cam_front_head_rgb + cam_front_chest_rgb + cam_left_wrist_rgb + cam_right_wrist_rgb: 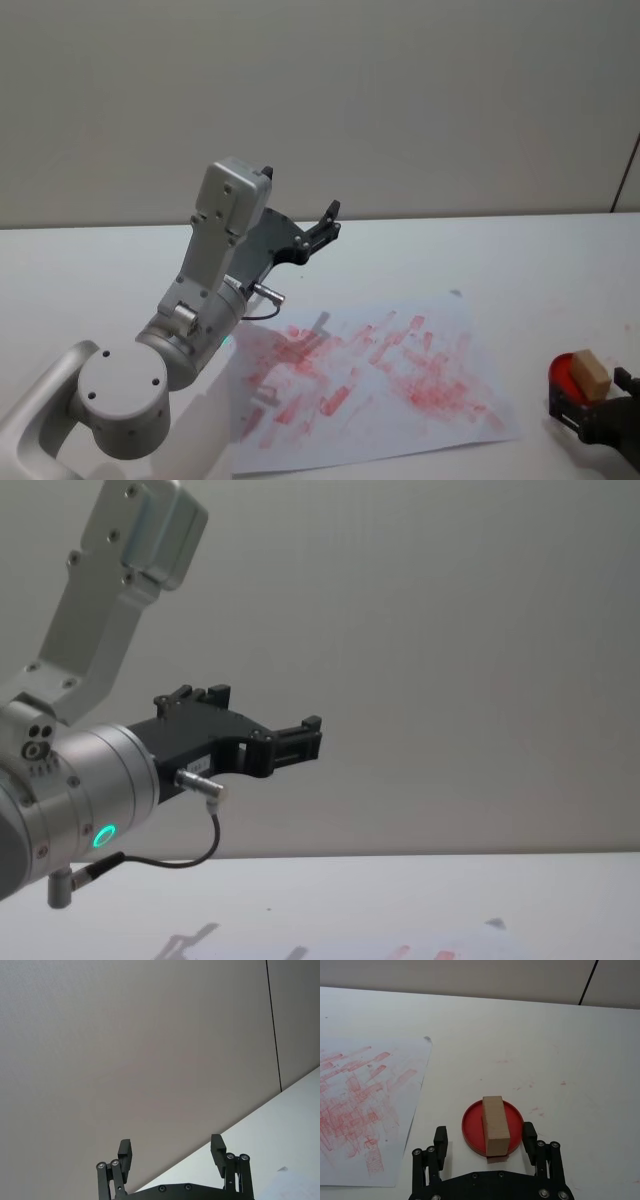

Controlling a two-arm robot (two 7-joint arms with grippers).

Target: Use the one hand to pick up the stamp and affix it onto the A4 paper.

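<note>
The stamp (495,1125) is a light tan wooden block lying on a round red ink pad (470,1127) on the white table, right of the A4 paper (365,1105). My right gripper (484,1133) is open. Its two black fingers stand either side of the pad, with the near end of the stamp between them, and they do not touch it. The head view has the stamp (590,373) at the lower right, just beyond the right gripper (592,400). The A4 paper (380,385) is covered in red and pink prints. My left gripper (325,222) hangs raised and open over the table's far side.
The left arm's silver elbow and wrist (190,330) rise over the left edge of the paper. A pale wall runs behind the table. Bare white tabletop (560,1045) stretches beyond and to the right of the ink pad, with faint red specks.
</note>
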